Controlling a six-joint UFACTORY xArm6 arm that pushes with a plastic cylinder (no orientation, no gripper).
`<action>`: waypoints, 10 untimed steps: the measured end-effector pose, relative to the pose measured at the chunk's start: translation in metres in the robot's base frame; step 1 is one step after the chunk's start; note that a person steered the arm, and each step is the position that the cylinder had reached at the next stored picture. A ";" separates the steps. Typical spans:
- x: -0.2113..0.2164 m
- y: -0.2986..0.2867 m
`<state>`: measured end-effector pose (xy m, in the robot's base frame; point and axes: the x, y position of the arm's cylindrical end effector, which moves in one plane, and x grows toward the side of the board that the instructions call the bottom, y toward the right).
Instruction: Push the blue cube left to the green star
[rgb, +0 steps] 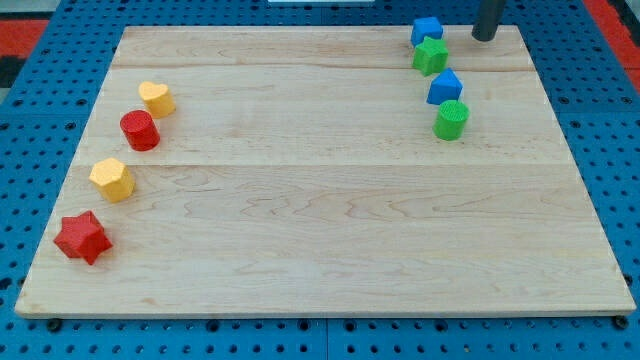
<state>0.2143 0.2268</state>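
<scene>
A blue cube (427, 30) sits at the view's top right, near the board's top edge. A green star (431, 55) lies just below it, touching or nearly touching. My tip (484, 38) is at the top edge, a short way to the right of the blue cube and apart from it. The dark rod runs up out of the frame.
A second blue block (445, 87) and a green cylinder (451, 119) lie below the star. On the view's left are a yellow block (156, 98), a red cylinder (139, 130), another yellow block (112, 179) and a red star (81, 237). The wooden board (320, 220) rests on blue pegboard.
</scene>
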 end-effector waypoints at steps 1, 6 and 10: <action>0.000 -0.006; 0.007 -0.015; 0.029 -0.187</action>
